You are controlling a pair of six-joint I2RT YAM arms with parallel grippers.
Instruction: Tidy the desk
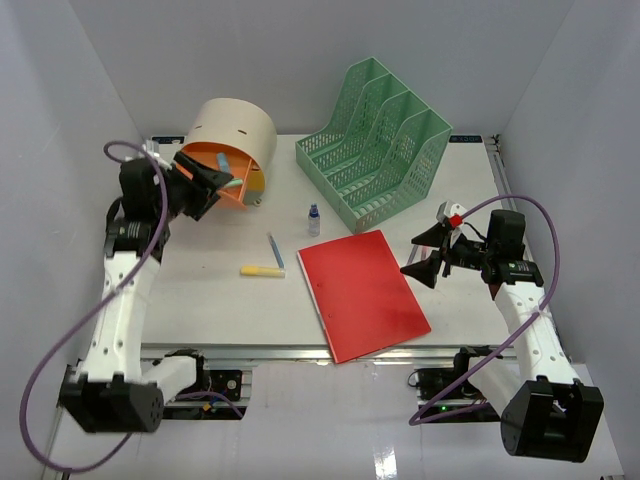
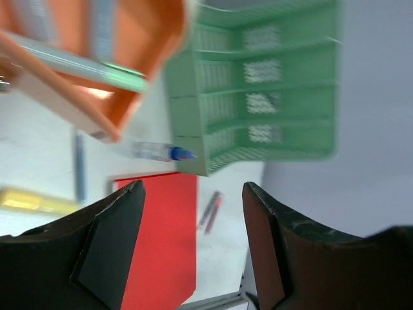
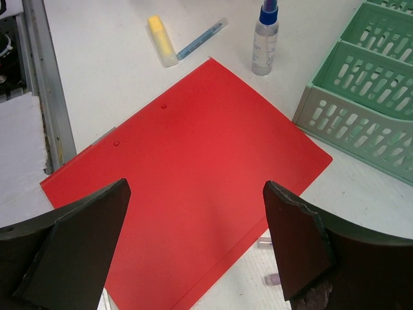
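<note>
White desk [image 1: 205, 300] bears a red folder [image 1: 365, 290]; left claw [image 2: 191, 206] and right claw [image 3: 195, 194] both spread wide

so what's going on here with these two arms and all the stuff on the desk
Two robot arms are tidying a white desk. The left arm has its jaws open and empty at the pulled-out orange drawer of the beige round box; a couple of pens lie inside it. The right arm hangs by the red folder, jaws open, gripping nothing. A yellow highlighter, blue pen and small bottle lie loose near the green file rack.
</note>
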